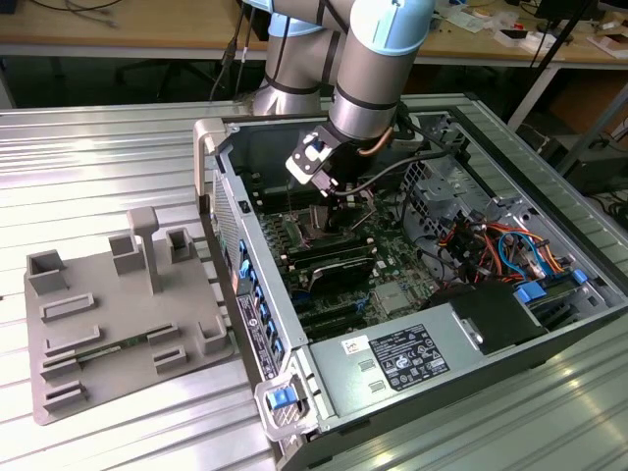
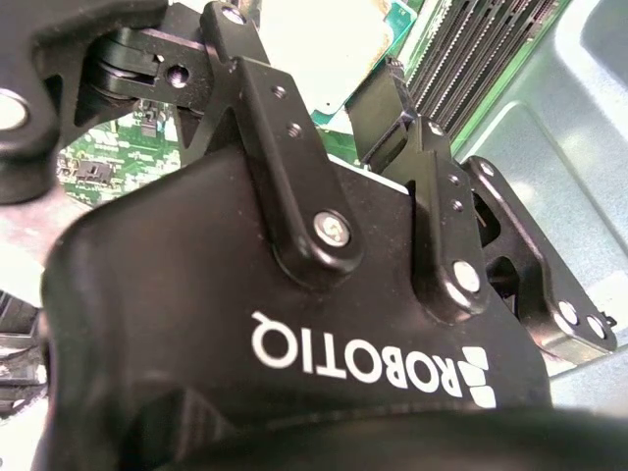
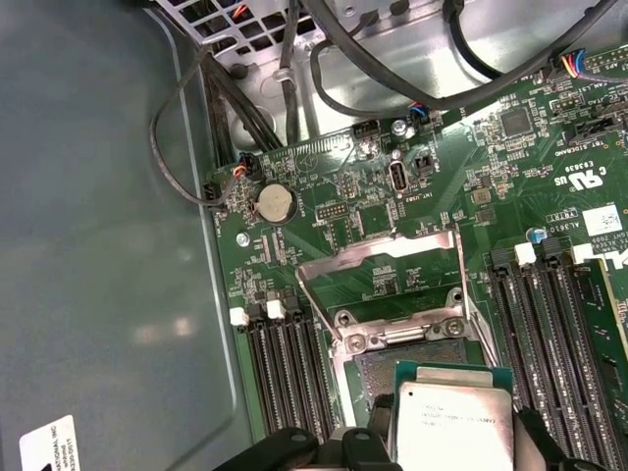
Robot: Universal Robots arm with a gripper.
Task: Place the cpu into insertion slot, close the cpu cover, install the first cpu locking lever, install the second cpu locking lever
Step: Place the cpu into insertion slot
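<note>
- My gripper [image 1: 331, 193] is deep inside the open computer case [image 1: 446, 339], low over the green motherboard [image 3: 334, 231].
- It is clenched on the cpu [image 3: 456, 424]. In the first wrist view my black fingers [image 3: 287, 446] sit on either side of the chip's edges.
- The cpu's dull silver top faces up, with a green rim showing along one edge. In the second wrist view it is the pale square [image 2: 329, 44] between my fingertips.
- In the first wrist view the cpu overlaps the near side of the insertion slot [image 3: 404, 365], whose dark pinned centre shows just beyond the chip. I cannot tell whether the chip touches the slot.
- The cpu cover [image 3: 388, 245] stands open. It is tilted up and away from the slot, hinged at the slot's far edge, with board visible through its cut-out.
- Long black memory slots [image 3: 285, 368] run along both sides of the socket.
- A round coin cell [image 3: 275, 204] sits on the board beyond the cover.
- In the exterior view the case lies on a ribbed metal table [image 1: 98, 147]. A grey moulded fixture [image 1: 108, 324] sits on the table to the exterior view's left of the case.
</note>
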